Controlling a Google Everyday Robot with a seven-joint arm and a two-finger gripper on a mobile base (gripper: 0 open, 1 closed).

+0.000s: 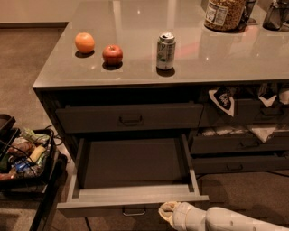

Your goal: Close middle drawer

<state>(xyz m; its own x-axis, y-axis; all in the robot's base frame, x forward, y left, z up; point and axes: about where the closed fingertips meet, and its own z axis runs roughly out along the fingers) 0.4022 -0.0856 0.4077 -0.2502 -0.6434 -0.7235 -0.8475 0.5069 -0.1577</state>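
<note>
Camera view: middle drawer (131,164) stands fully open at near left, gripper (168,212) (closed) low by its front, right of the bar handle (134,210); a centred, square push should avoid jamming.

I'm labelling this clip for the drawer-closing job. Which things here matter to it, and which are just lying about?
For the job:
- middle drawer, pulled open
- claw, low at the drawer's front, just right of its handle

Lying about:
- orange, apple, can and jar on the counter
- top drawer
- bin of clutter on the floor, left
</note>
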